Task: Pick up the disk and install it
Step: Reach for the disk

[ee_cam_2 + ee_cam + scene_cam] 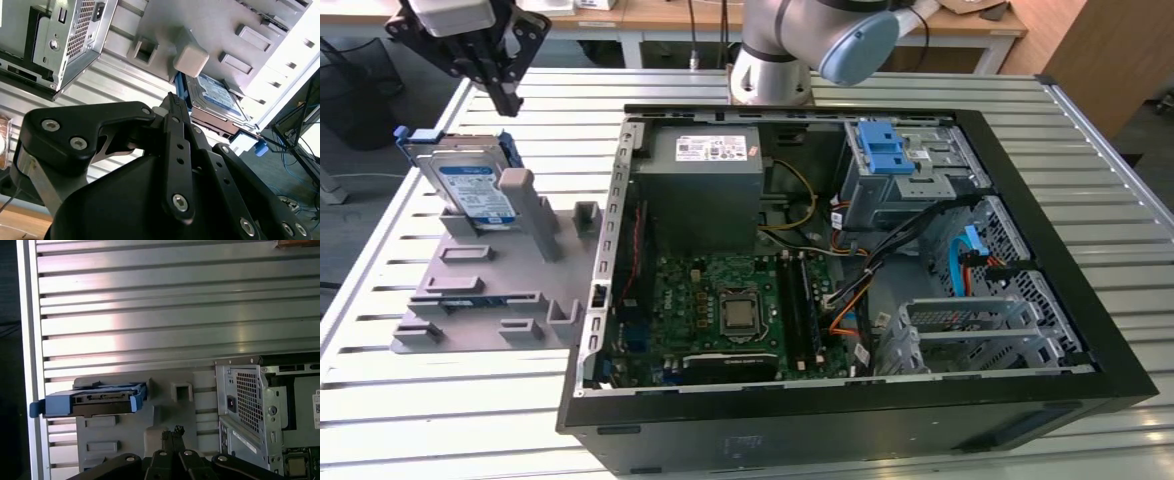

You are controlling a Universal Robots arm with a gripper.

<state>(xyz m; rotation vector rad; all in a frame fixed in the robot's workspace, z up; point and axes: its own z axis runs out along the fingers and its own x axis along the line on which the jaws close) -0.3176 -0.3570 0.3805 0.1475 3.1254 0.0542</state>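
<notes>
Slatted metal table, with wooden desks behind it along the top edge of the exterior view, carried the whole lot.

Item 1: computer case, black, laid on its side with the panel off, across the centre and right of the exterior view. Contents: motherboard, lower centre; large grey box with white sticker, upper centre; ridged blue latch on a metal drive cage, upper right. I could not tell whether a bay stood free beneath it.

Item 2: grey holder, moulded plastic, flat on the table just beside the case, left of frame.

Item 3: disk, silver, white-and-blue label, blue bracket. It stood on edge in the holder's far slot, resting against a grey post, at the upper left of the exterior view. It was not in the case.

Item 4: my jaws, upper left corner of the exterior view, pointing down, above the disk and apart from it. Fingertips were drawn close together with nothing between them.

Status, by my judgement: approach only, with the pick-up not made and the install not begun. A grasp called for the jaws to be spread wider than the disk's thickness, lined up square over its upper edge, and kept clear of the post.
</notes>
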